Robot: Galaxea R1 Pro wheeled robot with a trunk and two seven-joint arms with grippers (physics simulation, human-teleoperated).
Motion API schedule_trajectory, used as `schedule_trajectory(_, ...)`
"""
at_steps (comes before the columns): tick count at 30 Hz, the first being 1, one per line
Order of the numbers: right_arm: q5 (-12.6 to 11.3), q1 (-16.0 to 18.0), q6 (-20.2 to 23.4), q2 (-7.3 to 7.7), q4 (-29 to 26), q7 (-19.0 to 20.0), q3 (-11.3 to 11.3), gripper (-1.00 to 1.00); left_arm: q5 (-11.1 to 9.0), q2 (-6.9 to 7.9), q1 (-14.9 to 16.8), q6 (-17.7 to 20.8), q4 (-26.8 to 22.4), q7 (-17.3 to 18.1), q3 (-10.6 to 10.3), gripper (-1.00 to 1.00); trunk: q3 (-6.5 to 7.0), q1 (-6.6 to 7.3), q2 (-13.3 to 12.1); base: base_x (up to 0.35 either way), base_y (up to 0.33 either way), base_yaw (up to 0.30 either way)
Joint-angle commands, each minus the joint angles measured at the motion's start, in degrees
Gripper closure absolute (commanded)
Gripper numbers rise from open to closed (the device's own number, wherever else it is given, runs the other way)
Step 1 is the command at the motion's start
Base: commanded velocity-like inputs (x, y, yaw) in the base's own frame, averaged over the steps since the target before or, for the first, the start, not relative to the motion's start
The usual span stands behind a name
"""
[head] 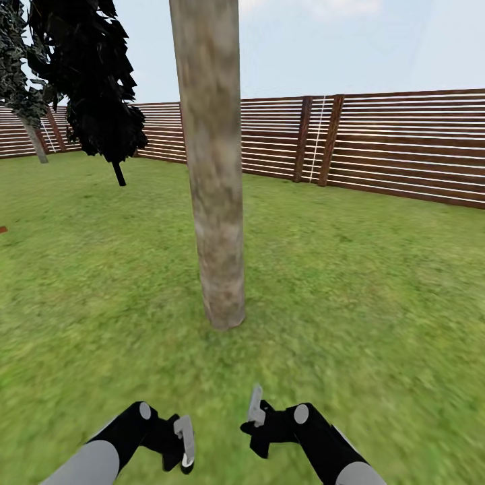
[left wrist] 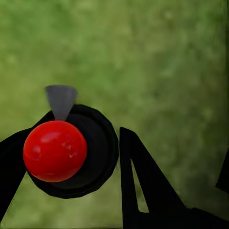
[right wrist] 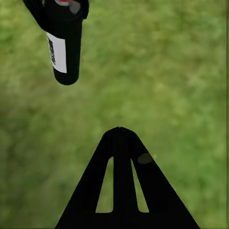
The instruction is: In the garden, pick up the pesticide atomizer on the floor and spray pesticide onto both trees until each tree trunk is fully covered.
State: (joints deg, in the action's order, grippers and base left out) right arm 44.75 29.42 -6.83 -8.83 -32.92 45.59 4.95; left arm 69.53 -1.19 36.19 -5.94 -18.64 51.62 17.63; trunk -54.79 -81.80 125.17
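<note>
One tree trunk (head: 214,202) stands dead ahead, so I'm at the spraying step. My left end effector (head: 183,441) is clenched on the pesticide atomizer (left wrist: 67,150), low in front of me, short of the trunk. Right end effector (head: 254,411) looks clenched, empty. Next I'd raise and aim the nozzle at the bark

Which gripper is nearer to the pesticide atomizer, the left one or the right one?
Left. The left gripper is shut on the pesticide atomizer, fingers on either side. The right gripper is shut and empty, apart from the bottle, over grass.
</note>
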Motion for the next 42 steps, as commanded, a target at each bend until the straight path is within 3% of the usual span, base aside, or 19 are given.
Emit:
schedule_trajectory(1,0.6,0.0,-0.5,-0.19,-0.2,0.1,0.0,1.0,0.8,-0.31,0.0,-0.5,-0.1,0.1,-0.6,1.0,-0.05,0.01,0.0,0.0,0.0,0.0)
schedule_trajectory(5,0.6,0.1,-0.5,-1.16,-0.3,1.7,0.0,1.0,1.0,-1.15,0.0,-0.2,-0.1,0.0,-1.5,1.0,-0.05,0.01,0.0,0.0,0.0,0.0)
schedule_trajectory(12,0.6,0.4,-0.5,-1.16,-1.6,3.2,0.0,1.0,1.0,-1.7,0.0,-0.1,-0.1,-0.5,-1.6,1.0,-0.05,0.01,0.0,0.0,0.0,0.0)
schedule_trajectory(19,0.6,0.4,-0.5,-1.16,-1.6,3.2,0.0,1.0,0.9,-3.99,0.0,-0.2,-0.1,-0.6,-1.6,1.0,-0.05,0.01,0.0,0.0,0.0,0.0)
schedule_trajectory(32,0.6,0.4,-0.5,-1.16,-1.6,3.2,0.0,1.0,0.3,-6.4,0.0,-0.5,-0.1,-2.1,-1.6,1.0,-0.05,0.01,0.0,0.0,0.0,0.0)
schedule_trajectory(42,0.6,0.4,-0.5,-1.16,-1.9,3.2,0.0,1.0,0.0,-7.14,0.1,-0.9,-0.1,-2.1,-1.5,1.0,-0.05,0.01,0.0,0.0,0.0,0.0)
